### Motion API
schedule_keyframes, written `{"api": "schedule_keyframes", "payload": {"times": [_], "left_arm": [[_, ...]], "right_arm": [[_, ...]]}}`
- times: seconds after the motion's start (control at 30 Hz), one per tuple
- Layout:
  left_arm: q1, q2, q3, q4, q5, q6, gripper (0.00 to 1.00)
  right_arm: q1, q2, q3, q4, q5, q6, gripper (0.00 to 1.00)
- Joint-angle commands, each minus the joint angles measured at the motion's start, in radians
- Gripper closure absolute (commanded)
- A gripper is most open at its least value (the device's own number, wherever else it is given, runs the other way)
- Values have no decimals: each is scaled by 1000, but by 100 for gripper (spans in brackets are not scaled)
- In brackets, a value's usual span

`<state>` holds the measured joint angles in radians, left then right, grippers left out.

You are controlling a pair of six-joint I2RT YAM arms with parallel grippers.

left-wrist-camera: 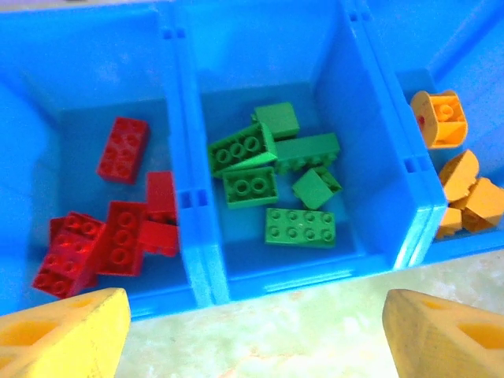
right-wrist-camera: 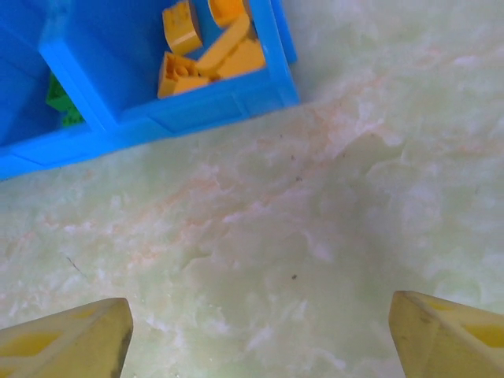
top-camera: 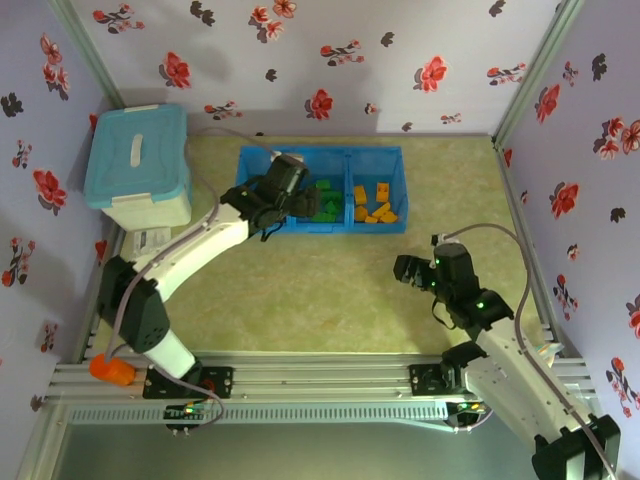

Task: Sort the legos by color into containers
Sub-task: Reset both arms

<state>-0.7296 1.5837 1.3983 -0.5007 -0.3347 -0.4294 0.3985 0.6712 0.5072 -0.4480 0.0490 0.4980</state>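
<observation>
The containers are three compartments of one blue tray [top-camera: 330, 152]. In the left wrist view the left compartment holds red legos [left-wrist-camera: 118, 236], the middle one green legos [left-wrist-camera: 276, 173] and the right one orange-yellow legos [left-wrist-camera: 461, 189]. My left gripper [left-wrist-camera: 252, 346] hangs open over the tray's near wall [left-wrist-camera: 299, 276], nothing between its yellow fingers [left-wrist-camera: 63, 335]. From above, the left gripper [top-camera: 297, 203] sits at the tray's left half. My right gripper [top-camera: 408, 272] hovers open over bare table in front of the tray's right end, with orange-yellow legos [right-wrist-camera: 209, 51] at the top of its view.
A pale blue lidded box [top-camera: 138, 165] stands at the back left, beside the tray. Floral walls close in the table on three sides. An orange object [top-camera: 112, 371] sits by the left arm's base. Open tabletop [top-camera: 330, 290] lies between the tray and the arms.
</observation>
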Motion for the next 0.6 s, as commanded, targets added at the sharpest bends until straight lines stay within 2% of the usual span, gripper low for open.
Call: {"api": "schedule_keyframes", "payload": {"times": [0.0,0.1,0.33,0.47,0.5,0.57], "left_arm": [[13,-104,-82,80,-105,47,15],[16,-204,-174,122,-165,76,13],[19,-474,-405,258,-294,149,12],[21,-643,-555,357,-396,221,11],[21,-680,-596,394,-419,245,10],[21,-758,-680,475,-472,296,0]], "right_arm": [[5,7,82,-38,63,-48,12],[6,-2,136,-77,89,-76,1],[6,-80,187,-129,251,-120,1],[5,-167,140,-78,323,-129,1],[6,-210,118,-51,321,-146,1],[5,-279,60,12,313,-171,1]]}}
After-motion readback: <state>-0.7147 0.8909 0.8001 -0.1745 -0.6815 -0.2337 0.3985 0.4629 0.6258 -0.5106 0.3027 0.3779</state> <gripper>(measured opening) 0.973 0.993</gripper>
